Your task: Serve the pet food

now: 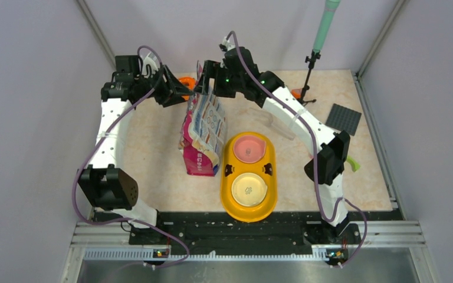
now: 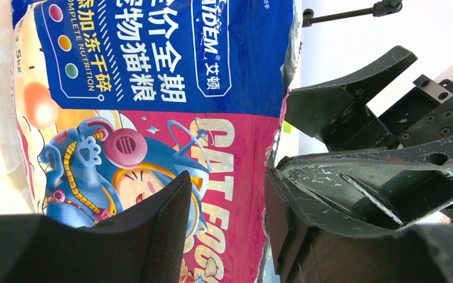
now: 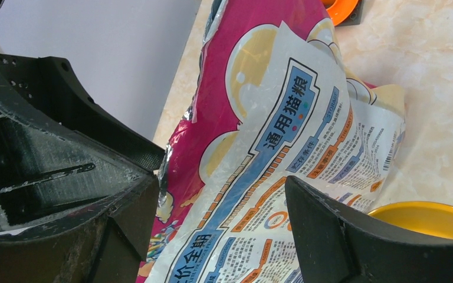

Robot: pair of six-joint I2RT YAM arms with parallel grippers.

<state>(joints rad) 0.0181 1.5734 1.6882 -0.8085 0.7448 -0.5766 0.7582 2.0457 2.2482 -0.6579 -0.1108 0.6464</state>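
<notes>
Beige table (image 1: 153, 153) bears cat-food bag (image 1: 203, 132); only overhead shows bowls (image 1: 249, 148) in yellow feeder (image 1: 226, 197).

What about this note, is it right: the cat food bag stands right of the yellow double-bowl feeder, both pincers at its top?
No. The top external view shows the cat food bag standing left of the yellow double-bowl feeder, not right. The left pincer and right pincer are at its top.

Two arms (image 1: 109, 132) (image 1: 298, 115) up, one bag (image 1: 203, 132) between them. One yellow feeder (image 1: 249, 215), two bowls in it: one pink (image 1: 249, 148), one cream (image 1: 249, 188). One dark baseplate (image 1: 343, 119), one stand (image 1: 308, 76), one green piece (image 1: 354, 164).
</notes>
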